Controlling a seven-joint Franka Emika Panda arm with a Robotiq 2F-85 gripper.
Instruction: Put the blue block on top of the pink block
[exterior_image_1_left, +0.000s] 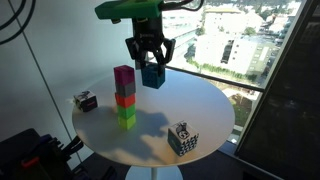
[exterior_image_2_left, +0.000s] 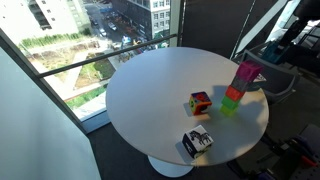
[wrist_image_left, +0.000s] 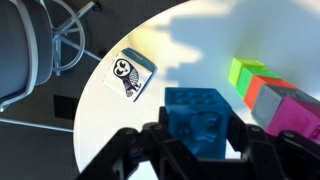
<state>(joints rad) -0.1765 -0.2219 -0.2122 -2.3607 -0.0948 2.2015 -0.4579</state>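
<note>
My gripper (exterior_image_1_left: 150, 58) is shut on the teal-blue block (exterior_image_1_left: 152, 76) and holds it in the air, just to the right of the top of a stack of cubes. The magenta-pink block (exterior_image_1_left: 124, 74) is the top of that stack, above a red cube (exterior_image_1_left: 124, 100) and a green cube (exterior_image_1_left: 126, 116). In the wrist view the blue block (wrist_image_left: 198, 110) sits between my fingers (wrist_image_left: 200, 140), with the pink block (wrist_image_left: 302, 120) at the right edge. The stack also shows in an exterior view, pink block (exterior_image_2_left: 247, 72) on top; gripper and blue block are in view there too.
The stack stands on a round white table (exterior_image_1_left: 160, 135). A black-and-white patterned cube (exterior_image_1_left: 182, 139) lies near the table's front edge, and another cube (exterior_image_1_left: 85, 100) at its left side. A multicoloured cube (exterior_image_2_left: 200, 102) lies near the stack. A chair base (wrist_image_left: 65, 45) stands beyond the table.
</note>
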